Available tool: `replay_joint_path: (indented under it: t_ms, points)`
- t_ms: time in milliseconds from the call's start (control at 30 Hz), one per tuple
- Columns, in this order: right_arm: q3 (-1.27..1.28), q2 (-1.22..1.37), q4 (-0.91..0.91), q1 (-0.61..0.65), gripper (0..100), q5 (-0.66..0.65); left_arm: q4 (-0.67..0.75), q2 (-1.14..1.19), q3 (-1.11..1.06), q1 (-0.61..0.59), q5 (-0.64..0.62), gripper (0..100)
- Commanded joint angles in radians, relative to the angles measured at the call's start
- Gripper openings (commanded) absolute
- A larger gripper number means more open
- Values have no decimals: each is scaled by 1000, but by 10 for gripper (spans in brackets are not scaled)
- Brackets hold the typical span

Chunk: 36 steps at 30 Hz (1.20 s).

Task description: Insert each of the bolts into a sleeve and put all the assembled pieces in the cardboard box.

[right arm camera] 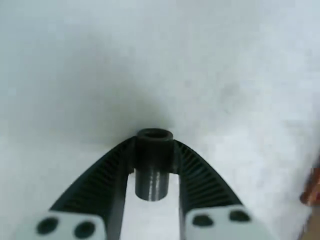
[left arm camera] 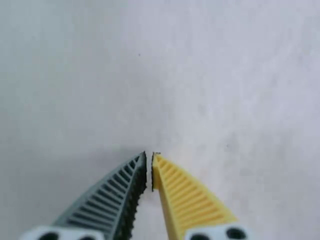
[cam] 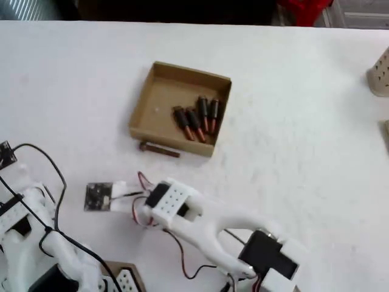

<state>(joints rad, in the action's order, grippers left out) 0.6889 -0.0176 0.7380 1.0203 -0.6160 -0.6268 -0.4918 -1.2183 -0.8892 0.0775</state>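
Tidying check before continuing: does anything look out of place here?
One bolt lies on the table just outside the cardboard box's near wall, seemingly bare; four assembled pieces lie inside it.

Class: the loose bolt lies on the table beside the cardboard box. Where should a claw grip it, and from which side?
Probably mid-shaft on the bolt, coming from above, claw closing across its width. It lies flat, alongside the cardboard box wall, so a sideways approach would likely meet the table or box.
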Motion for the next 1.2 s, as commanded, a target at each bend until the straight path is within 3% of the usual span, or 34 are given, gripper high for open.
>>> replay_joint_path:
  t_ms: [0,100,367,500,633,733,1033,1167]
  points:
    - [-28,-186,120,-139,17,97,25,2,41,8,12,57]
    - [11,-340,203,-228,17,146,25,2,41,10,11,57]
    - [252,-605,205,-452,17,232,15,1,46,130,-40,57]
    - [325,-636,173,-541,17,245,-121,1,135,200,-137,57]
    - [384,-642,110,-608,17,247,-362,1,265,415,-304,57]
    - [402,-642,101,-636,17,247,-419,1,342,598,-391,57]
    - [419,-644,101,-742,17,249,-321,8,437,1006,-605,57]
    - [419,-644,101,-760,17,247,-215,13,428,1119,-758,57]
